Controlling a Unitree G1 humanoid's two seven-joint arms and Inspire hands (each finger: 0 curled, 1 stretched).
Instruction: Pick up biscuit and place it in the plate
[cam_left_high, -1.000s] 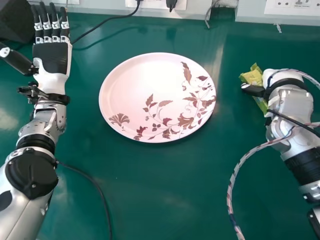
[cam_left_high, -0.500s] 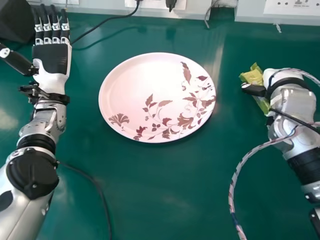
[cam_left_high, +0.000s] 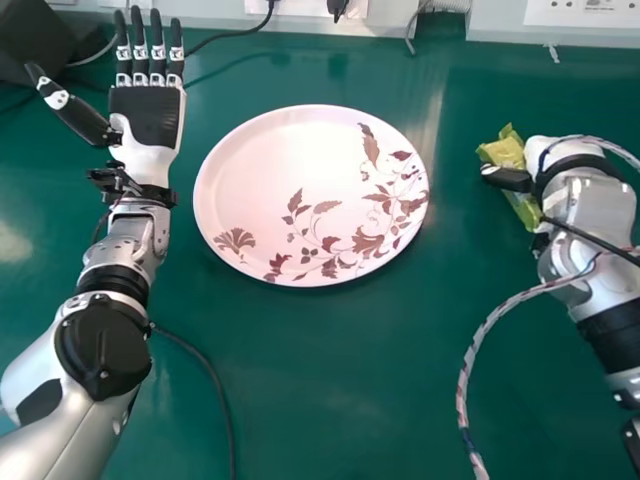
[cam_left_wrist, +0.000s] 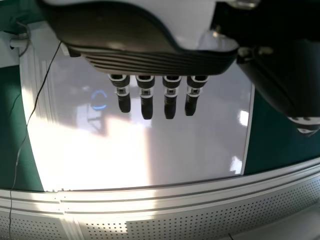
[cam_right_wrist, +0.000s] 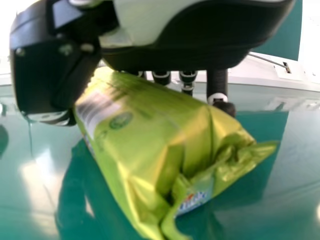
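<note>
My left hand (cam_left_high: 148, 116) is left of the plate (cam_left_high: 265, 175), fingers straight and thumb spread, holding nothing. In the left wrist view, the left hand (cam_left_wrist: 155, 57) has its fingers extended. Right of the plate, my right hand (cam_left_high: 570, 158) has the yellow-green biscuit packet (cam_left_high: 506, 152) in its grasp, with the thumb across it. From the right wrist view, the biscuit packet (cam_right_wrist: 150, 135) lies between the thumb and curled fingers of the right hand (cam_right_wrist: 180, 55), its crimped end sticking out. The packet partly hides those fingers. The plate is round and pink with brown leaves.
A dark object (cam_left_high: 32, 42) stands at the far left corner of the green table (cam_left_high: 330, 380). Black cables run near the left arm, and a braided cable (cam_left_high: 478, 355) loops beside the right arm. White panels with sockets line the back edge.
My left arm has shifted right, closer to the plate, and its thumb now points more upward. The right hand and packet look nearly unchanged.
</note>
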